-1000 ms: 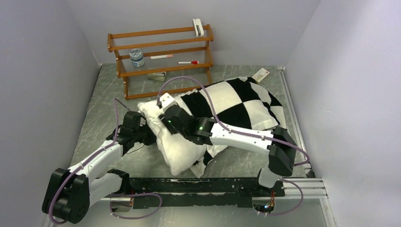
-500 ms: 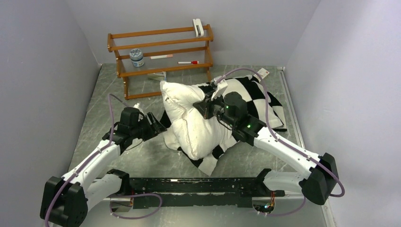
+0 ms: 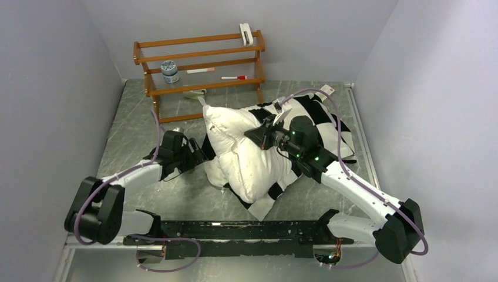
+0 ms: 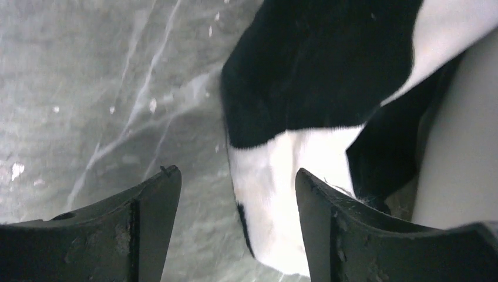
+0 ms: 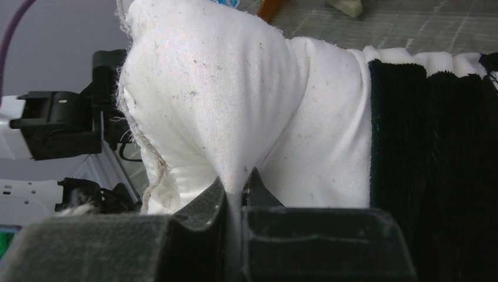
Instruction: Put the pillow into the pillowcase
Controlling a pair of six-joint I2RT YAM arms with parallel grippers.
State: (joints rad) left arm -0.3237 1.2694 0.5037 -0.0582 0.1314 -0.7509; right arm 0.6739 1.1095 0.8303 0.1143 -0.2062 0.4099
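Right gripper (image 5: 235,183): jaws closed on a pinched fold of the pillow (image 5: 223,88), with white fabric drawn down between the two fingertips. The bulk of the pillow stands ahead of and above this gripper, bunched into a raised hump with a frayed seam running down its left side. Black plush of the pillowcase (image 5: 434,164) lies just to the right of the gripper and touches the pillow along a vertical edge. In the overhead view the pillowcase spreads behind and beneath the right gripper, covering the pillow end nearest it. The rest of the pillow is outside the case.

Left gripper (image 4: 238,176): jaws apart, nothing clamped. It sits low over the table (image 4: 88,88). A black-and-white edge of the pillowcase lies directly ahead of it and reaches into the gap between the fingers, nearer the right-hand one. Contact between fabric and that finger cannot be determined. The pillow rises just beyond that edge.

A wooden rack (image 3: 199,59) stands well beyond both grippers.
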